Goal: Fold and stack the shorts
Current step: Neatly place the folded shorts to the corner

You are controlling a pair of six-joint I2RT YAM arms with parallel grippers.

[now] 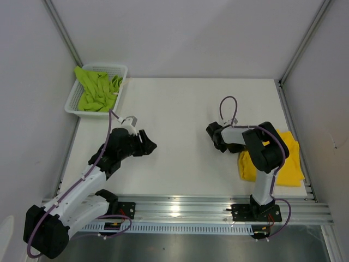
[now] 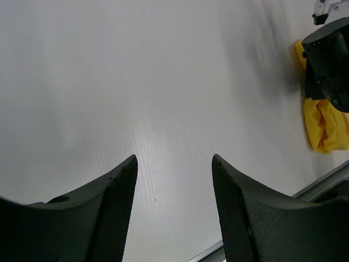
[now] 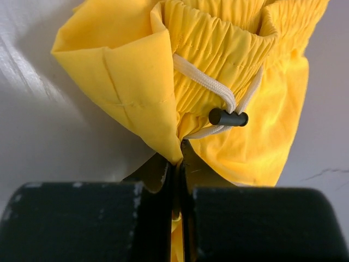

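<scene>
Your right end effector is pressed together and pinching a fold of the yellow shorts: in the right wrist view the fabric runs straight down into the seam between the two fingers. Directly ahead of those fingertips the cloth fans out, with the gathered elastic waistband on top. The white drawstring crosses the waistband just ahead of the tips and slightly to the right, with its black cord stopper close to the pinch point. From above, the rest of the yellow pair lies bunched on the desk under and beside the right arm, toward the desk's right edge; I cannot tell whether the pinched part is lifted off the surface. Your left end effector is spread, with nothing between the fingers; the left wrist view shows only bare desk in the gap and ahead of it. The yellow pair sits well apart from it, far ahead and to the right in that view. The lime green shorts are crumpled inside the white mesh basket, well apart from the left end effector, beyond it and off to its left at the far left corner of the desk. One green edge hangs over the basket's far left rim.
</scene>
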